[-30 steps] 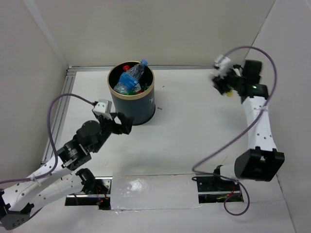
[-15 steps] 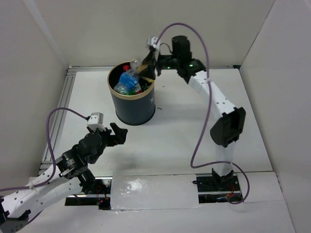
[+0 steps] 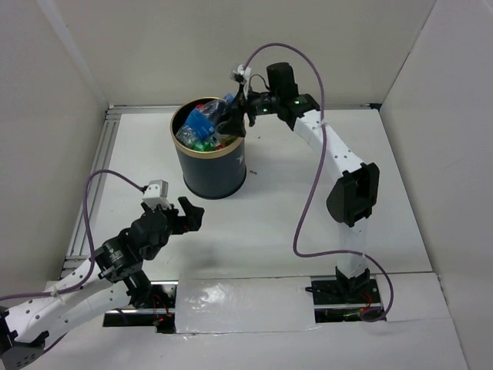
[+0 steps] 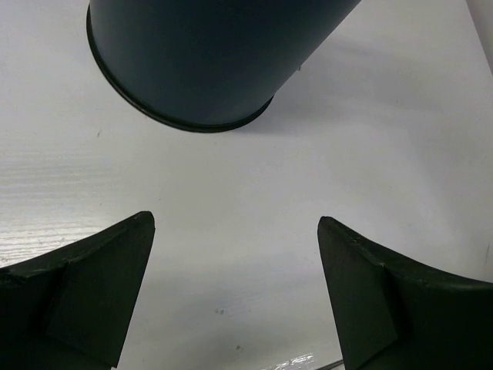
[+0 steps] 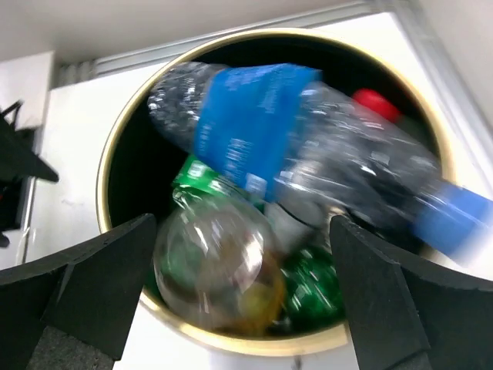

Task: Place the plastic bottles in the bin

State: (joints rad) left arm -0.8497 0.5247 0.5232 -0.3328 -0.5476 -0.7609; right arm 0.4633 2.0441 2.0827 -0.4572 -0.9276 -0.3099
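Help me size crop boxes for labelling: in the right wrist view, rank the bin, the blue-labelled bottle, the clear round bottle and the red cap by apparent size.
Largest to smallest:
1. bin
2. blue-labelled bottle
3. clear round bottle, seen end-on, so likely foreshortened
4. red cap, partly hidden

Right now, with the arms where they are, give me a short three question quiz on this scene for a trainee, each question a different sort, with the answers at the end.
1. Pick one. The right arm's jaws stand: A) above the bin, B) low beside its foot, C) far away from it.
2. Fill in: the top clear bottle lying across the bin's mouth wears a ___ label.
3. True or false: the left arm's jaws are clamped on a bottle.
Key: 1 A. 2 blue. 3 false; they are open with nothing between them.
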